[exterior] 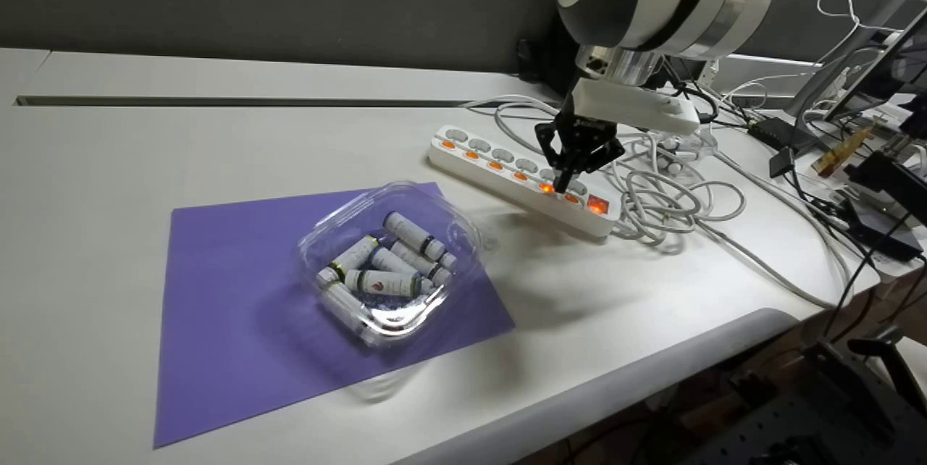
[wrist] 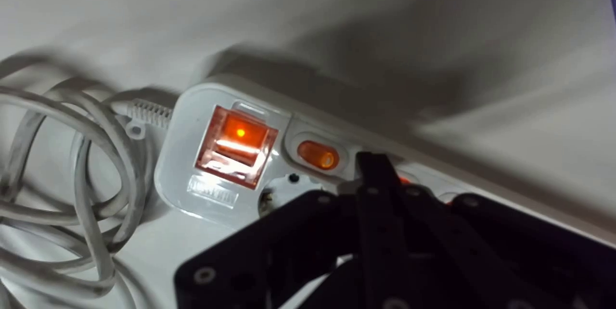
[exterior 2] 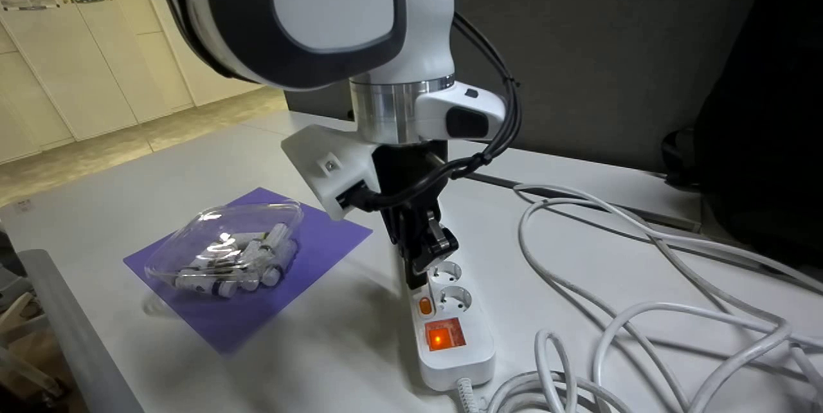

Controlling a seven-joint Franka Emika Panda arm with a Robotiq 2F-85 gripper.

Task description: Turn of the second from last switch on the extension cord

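Your gripper (exterior: pixel 561 184) is pinched together, black fingers (wrist: pixel 374 176) kinda hiding some oval orange switches (wrist: pixel 404 180) on that glossy power strip (exterior: pixel 509 183).

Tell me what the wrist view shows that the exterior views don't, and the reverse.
Only the wrist view shows the ring tab beside the ribbed sleeve.
Only the exterior views show the clear container of small bottles and dark partition.
Shared: the extension cord, its lit square switch, white cables, the tool and the purple sheet, just a sliver from the wrist.
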